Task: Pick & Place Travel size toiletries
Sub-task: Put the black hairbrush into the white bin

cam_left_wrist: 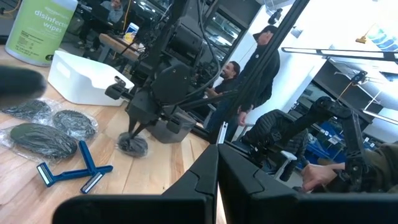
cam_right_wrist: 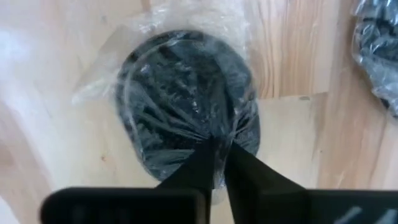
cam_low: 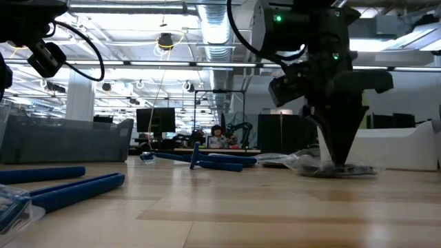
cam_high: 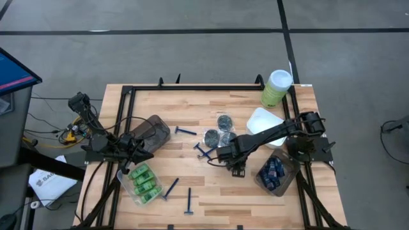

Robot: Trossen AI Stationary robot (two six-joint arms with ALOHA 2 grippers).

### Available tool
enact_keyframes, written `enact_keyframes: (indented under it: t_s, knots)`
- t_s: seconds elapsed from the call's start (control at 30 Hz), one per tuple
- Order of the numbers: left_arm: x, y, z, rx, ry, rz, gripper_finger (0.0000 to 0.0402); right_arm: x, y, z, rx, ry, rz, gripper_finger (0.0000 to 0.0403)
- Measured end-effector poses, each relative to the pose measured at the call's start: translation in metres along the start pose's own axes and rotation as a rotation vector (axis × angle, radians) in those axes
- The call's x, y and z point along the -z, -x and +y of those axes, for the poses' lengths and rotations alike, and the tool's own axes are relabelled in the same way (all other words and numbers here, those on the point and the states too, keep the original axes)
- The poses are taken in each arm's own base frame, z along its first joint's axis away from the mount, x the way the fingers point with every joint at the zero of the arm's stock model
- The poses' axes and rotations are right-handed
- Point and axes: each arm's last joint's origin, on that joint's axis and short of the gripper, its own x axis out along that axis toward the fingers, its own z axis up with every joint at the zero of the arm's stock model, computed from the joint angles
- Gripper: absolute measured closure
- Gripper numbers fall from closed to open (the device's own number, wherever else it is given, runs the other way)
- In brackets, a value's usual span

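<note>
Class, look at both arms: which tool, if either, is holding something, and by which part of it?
The right tool is shut on the clear wrap over a dark round tin, pinching it near the tin's edge. The left tool is shut and empty.

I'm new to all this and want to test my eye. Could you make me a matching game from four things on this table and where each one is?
Things:
1. green bottles
2. wipes canister
3. dark tubes
4. wrapped tin

Places:
A. in the tub by the right arm's base
B. pinched by the right gripper
C. back right corner of the table
D. in the clear tub in front of the left gripper

Pairs: 1-D, 2-C, 3-A, 4-B
</note>
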Motion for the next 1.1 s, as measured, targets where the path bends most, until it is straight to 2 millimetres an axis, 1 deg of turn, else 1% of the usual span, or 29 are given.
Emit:
enact_keyframes:
  t_s: [0.13, 0.3, 0.4, 0.53, 0.63, 0.77, 0.87, 1.0, 1.1]
  knots:
    - [0.0, 0.0, 0.0, 0.0, 0.0, 0.0, 0.04, -0.005, 0.008, 0.0, -0.003, 0.018, -0.009, 0.04]
    - [0.0, 0.0, 0.0, 0.0, 0.0, 0.0, 0.04, -0.012, 0.023, -0.003, -0.007, 0.038, -0.022, 0.0396]
    - [0.0, 0.0, 0.0, 0.0, 0.0, 0.0, 0.04, -0.016, 0.034, -0.006, -0.005, 0.067, -0.018, 0.0401]
    - [0.0, 0.0, 0.0, 0.0, 0.0, 0.0, 0.04, -0.017, 0.052, -0.016, -0.01, 0.066, -0.042, 0.04]
    - [0.0, 0.0, 0.0, 0.0, 0.001, -0.001, 0.04, -0.013, 0.071, -0.028, -0.022, 0.028, -0.098, 0.0402]
    - [0.0, 0.0, 0.0, 0.0, 0.001, -0.001, 0.04, 0.0, 0.102, -0.047, -0.03, -0.063, -0.181, 0.0402]
    - [0.0, 0.0, 0.0, 0.0, 0.001, -0.001, 0.04, 0.015, 0.125, -0.064, -0.002, -0.144, -0.241, 0.0402]
    - [0.0, 0.0, 0.0, 0.001, 0.002, -0.002, 0.04, 0.04, 0.152, -0.086, 0.049, -0.261, -0.288, 0.0402]
    - [0.0, 0.0, 0.0, 0.001, 0.004, -0.003, 0.04, 0.062, 0.167, -0.099, 0.093, -0.347, -0.296, 0.0402]
